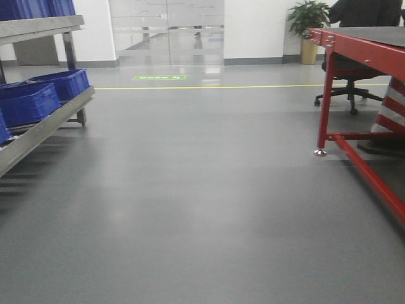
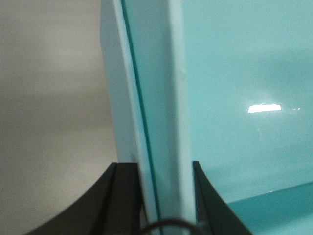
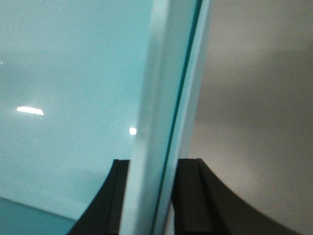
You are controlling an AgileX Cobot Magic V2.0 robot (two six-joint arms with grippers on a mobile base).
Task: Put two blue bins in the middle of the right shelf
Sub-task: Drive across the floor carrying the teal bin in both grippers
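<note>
Wrist cams carry the grip detail: left gripper (image 2: 164,169) clamped on the upright wall of a pale blue bin (image 2: 234,73), one finger on each side; right gripper (image 3: 156,164) pinched likewise on a bin wall (image 3: 73,58). Same bin or two, can't tell. Front cam alone gives the room: more blue bins (image 1: 38,95) on the left shelf (image 1: 44,126), red table (image 1: 354,50) on the right.

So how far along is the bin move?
Done: nothing visibly placed; no right shelf in view. In hand: left pincer and right pincer each clamp a pale blue plastic bin wall. Left: carrying and shelving it.
</note>
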